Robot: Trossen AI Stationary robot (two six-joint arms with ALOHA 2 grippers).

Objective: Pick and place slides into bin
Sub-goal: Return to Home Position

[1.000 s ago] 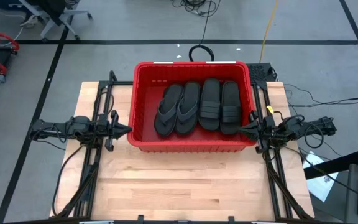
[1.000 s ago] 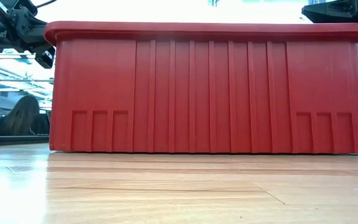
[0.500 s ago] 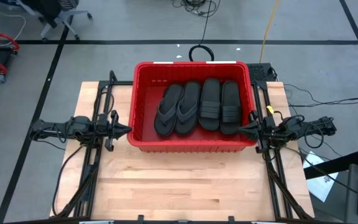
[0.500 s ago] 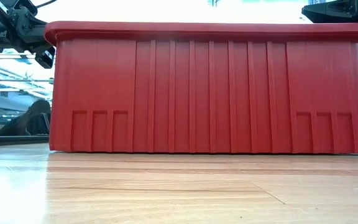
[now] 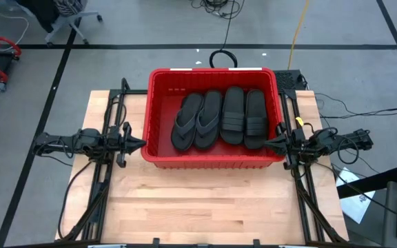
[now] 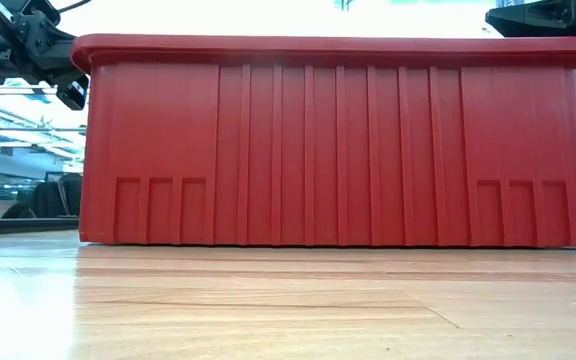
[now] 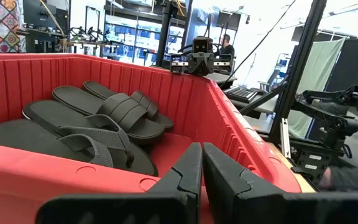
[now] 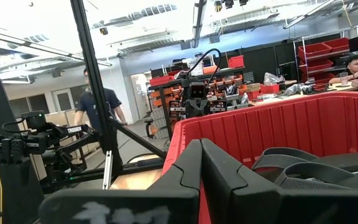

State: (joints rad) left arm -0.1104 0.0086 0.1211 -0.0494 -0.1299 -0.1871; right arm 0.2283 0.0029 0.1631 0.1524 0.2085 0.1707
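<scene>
The red bin (image 5: 158,153) stands at the table's far middle; it also shows in the low view (image 6: 338,140). Inside lie two thong sandals (image 5: 197,122) on the left and two band slides (image 5: 245,117) on the right, flat on the bin floor, also seen in the left wrist view (image 7: 86,124). My left gripper (image 5: 142,144) hovers shut just outside the bin's left wall. My right gripper (image 5: 267,144) hovers shut with its fingertips over the bin's right wall. Both are empty.
Bare wooden table (image 5: 205,207) lies on the near side of the bin. Arm frames and cables run along the table's left edge (image 5: 102,179) and right edge (image 5: 309,193). People show in the room beyond (image 8: 101,106).
</scene>
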